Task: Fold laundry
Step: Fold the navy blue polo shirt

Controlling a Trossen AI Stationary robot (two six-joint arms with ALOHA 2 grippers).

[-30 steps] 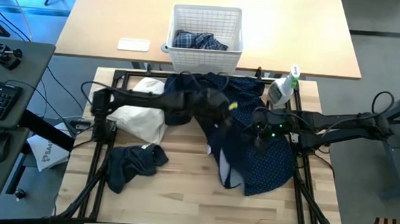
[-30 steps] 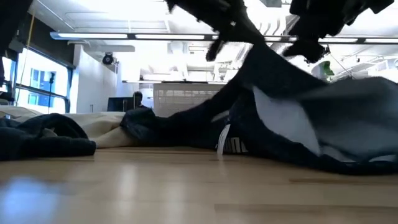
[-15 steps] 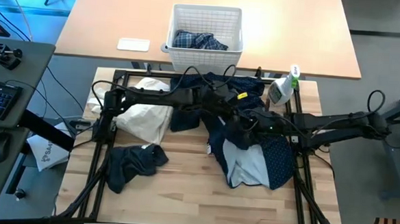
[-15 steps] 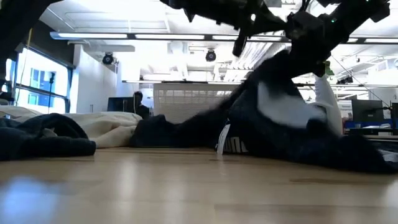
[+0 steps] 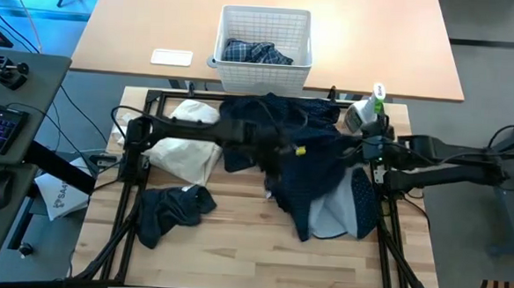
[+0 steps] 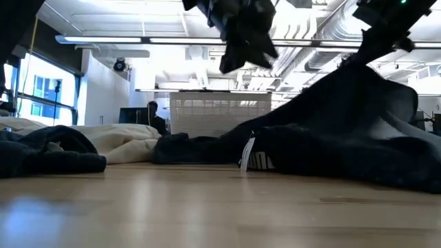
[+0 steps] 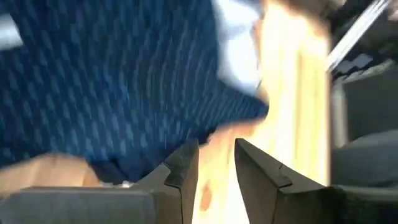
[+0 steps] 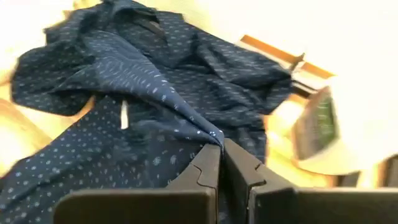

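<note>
1. The navy shirt (image 5: 321,178) with tiny white dots lies spread over the middle and right part of the wooden tabletop (image 5: 233,257), with its pale inside showing along the lower right edge.
2. The right gripper (image 8: 222,163) is closed on a pinched fold of the navy shirt; in the right wrist view its two dark fingers (image 8: 207,171) meet with cloth between them. In the high view this gripper (image 5: 364,150) sits at the shirt's right edge, near the spray bottle (image 5: 363,112).
3. In the low view the shirt (image 6: 344,138) rises like a tent from the tabletop to that raised grip at the upper right.
4. The left gripper (image 7: 214,163) hangs above the shirt with a gap between its fingers and nothing held; the left wrist view shows bare wood through the gap and dotted cloth beyond.
5. In the high view the left arm reaches across from the left, its gripper (image 5: 285,151) over the shirt's middle.
6. A cream cloth (image 5: 186,149) lies at the left of the tabletop, and a small dark grey piece (image 5: 172,208) lies crumpled nearer the front, apart from the shirt.
7. A white basket (image 5: 263,67) stands on the table behind, with a plaid shirt (image 5: 257,52) inside it.
</note>
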